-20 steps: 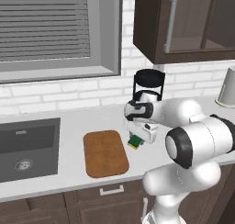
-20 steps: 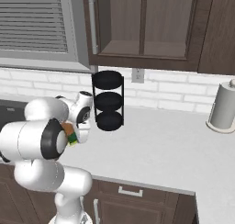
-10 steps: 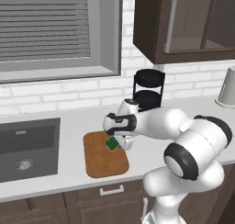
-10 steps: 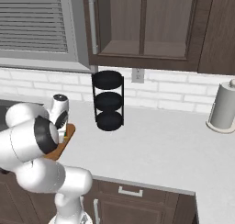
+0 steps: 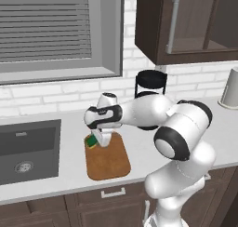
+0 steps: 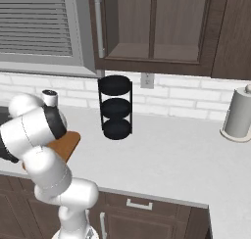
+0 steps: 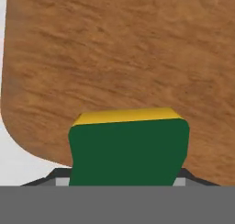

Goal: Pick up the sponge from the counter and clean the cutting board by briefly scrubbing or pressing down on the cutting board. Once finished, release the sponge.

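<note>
The brown wooden cutting board (image 5: 108, 158) lies on the light counter (image 5: 65, 175) just right of the sink. My gripper (image 5: 98, 140) hangs over the board's far left corner, shut on the sponge (image 5: 93, 141), whose green and yellow block shows beside the fingers. In the hand view the sponge (image 7: 128, 149) sits between the jaws, green face toward the camera, yellow layer on its far side, with the cutting board (image 7: 119, 62) close beneath it. In the right base view my own arm hides the gripper and a corner of the board (image 6: 67, 142) shows.
A dark grey sink basin (image 5: 28, 149) lies left of the board. A black three-tier rack (image 6: 115, 108) stands against the brick wall behind it. A paper towel roll (image 6: 238, 114) stands far right. Open counter (image 6: 166, 155) stretches between rack and roll.
The arm has swung left with the sponge, from right of the board to above its far left corner, and the sponge is now close over the wood.
</note>
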Controlling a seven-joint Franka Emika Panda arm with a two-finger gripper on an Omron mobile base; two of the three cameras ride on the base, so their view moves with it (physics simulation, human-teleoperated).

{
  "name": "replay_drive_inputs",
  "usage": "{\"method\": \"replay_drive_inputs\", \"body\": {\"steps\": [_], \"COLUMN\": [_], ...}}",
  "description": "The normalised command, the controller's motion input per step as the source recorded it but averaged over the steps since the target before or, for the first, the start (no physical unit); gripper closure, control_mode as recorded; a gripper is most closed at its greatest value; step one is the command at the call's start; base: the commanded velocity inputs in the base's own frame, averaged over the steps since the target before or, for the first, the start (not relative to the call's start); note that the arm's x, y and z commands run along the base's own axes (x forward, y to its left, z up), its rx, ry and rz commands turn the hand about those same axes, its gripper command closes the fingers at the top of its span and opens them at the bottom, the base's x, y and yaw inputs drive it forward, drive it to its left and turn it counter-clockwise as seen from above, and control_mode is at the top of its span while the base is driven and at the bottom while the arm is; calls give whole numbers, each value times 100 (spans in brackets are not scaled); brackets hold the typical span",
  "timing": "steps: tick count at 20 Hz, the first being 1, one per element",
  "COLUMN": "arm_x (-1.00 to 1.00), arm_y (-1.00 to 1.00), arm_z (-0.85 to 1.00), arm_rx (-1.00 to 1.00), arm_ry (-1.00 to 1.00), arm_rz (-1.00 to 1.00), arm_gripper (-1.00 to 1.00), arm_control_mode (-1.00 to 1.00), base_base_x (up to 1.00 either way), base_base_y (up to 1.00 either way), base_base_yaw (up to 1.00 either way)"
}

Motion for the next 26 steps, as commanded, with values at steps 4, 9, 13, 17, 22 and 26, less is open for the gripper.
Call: {"method": "replay_drive_inputs", "body": {"steps": [4,9,13,17,22,26], "arm_x": [-6,-18,1,0,-17,-57], "arm_y": [43,-10,-5,0,0,-21], "arm_z": [-6,-31,-18,-7,-12,-51], "arm_rx": [-7,-23,-32,-34,-36,-30], "arm_ry": [2,0,13,21,20,1], "arm_rz": [-31,-49,-41,-36,-46,-60], "arm_gripper": [100,100,100,100,100,100], "arm_control_mode": [-100,-100,-100,-100,-100,-100], "base_base_x": [0,0,0,0,0,0], "base_base_y": [0,0,0,0,0,0], "base_base_yaw": [0,0,0,0,0,0]}}
